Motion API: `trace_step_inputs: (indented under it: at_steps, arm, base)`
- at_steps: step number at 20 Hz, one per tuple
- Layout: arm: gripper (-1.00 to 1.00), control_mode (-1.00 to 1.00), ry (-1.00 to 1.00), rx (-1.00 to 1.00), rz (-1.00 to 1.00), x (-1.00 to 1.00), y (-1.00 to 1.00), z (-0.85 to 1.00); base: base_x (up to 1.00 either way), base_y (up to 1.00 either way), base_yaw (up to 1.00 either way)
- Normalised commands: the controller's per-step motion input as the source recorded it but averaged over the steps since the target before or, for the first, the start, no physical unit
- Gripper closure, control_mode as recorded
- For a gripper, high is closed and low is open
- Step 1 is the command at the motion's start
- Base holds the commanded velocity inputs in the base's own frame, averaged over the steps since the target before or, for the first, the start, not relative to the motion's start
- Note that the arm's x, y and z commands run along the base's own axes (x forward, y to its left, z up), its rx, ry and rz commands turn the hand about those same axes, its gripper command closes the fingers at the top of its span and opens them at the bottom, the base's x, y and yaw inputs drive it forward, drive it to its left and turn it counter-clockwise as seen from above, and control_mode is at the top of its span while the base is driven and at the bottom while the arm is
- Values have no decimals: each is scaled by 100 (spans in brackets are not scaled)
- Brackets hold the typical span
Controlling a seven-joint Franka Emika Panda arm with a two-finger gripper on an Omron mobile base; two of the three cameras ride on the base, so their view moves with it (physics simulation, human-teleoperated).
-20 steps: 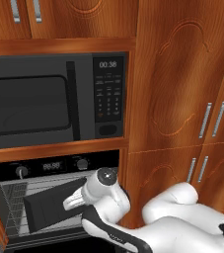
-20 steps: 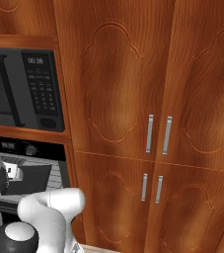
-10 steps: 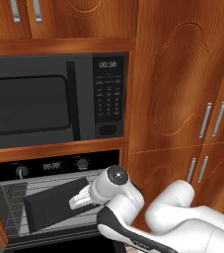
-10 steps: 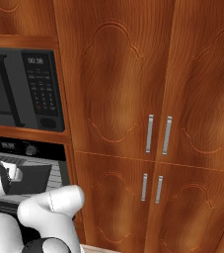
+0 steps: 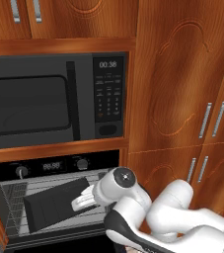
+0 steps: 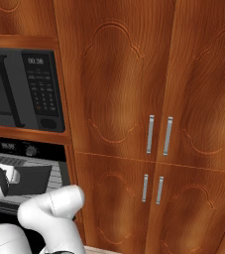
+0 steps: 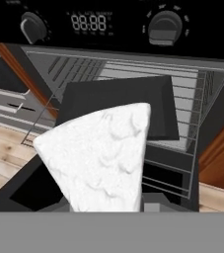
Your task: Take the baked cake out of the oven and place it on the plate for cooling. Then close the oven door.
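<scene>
We see the white frosted cake wedge (image 7: pixel 101 158) lifted just before the open black oven (image 5: pixel 54 205), above its dark tray (image 7: pixel 118 106) on the wire rack (image 7: pixel 187 91).

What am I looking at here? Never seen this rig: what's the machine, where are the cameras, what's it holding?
It is a rendered kitchen with a white robot arm on a drivable base. Two cameras ride on the base behind the arm: one looks from its left and one from its right, at the same scene. The third sits on the hand and looks along the gripper.

The arm reaches into the oven, which stands open below the microwave. Wooden cabinets fill the wall beside them.

Inside the oven, a dark tray lies on the wire rack. In the hand view a white wedge of cake sits right in front of the camera. It looks gripped, but it hides the fingertips, so I can't confirm that.
</scene>
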Motion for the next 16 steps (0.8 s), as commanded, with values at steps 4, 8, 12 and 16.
trace_step_inputs:
  at_steps: [4, 8, 12, 16]
  arm:
    - [100, -100, 0, 0, 1, -1, 0, 2]
    - [100, -100, 0, 0, 0, 0, 0, 0]
    - [100, -100, 0, 0, 0, 0, 0, 0]
    - [100, -100, 0, 0, 0, 0, 0, 0]
  base:
    - [0, 0, 0]
    - [0, 0, 0]
    - [0, 0, 0]
    - [0, 0, 0]
